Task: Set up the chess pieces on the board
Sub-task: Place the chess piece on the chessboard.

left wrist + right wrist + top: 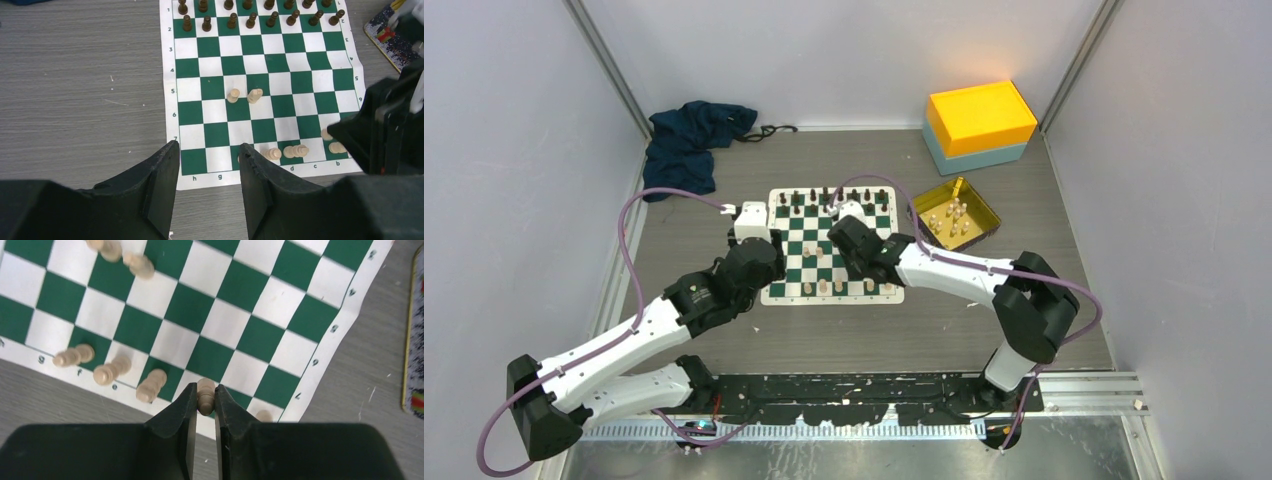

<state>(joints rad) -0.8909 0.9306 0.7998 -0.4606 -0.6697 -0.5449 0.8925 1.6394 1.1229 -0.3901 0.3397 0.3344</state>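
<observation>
While a cream chess piece point(205, 391) is clamped in the right gripper point(204, 407) over the green-and-white board point(222, 322), the left gripper point(209, 172) is spread apart; more pieces point(952, 218) are held in a gold tray point(982, 207) right of the clamping gripper

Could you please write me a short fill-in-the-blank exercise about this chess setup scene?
1. The right gripper is shut on a ____ chess piece.
2. The left gripper has its jaws ____ and holds nothing.
3. Spare pieces lie in the ____ tray beside the board.
Missing words: cream; open; gold.
</observation>
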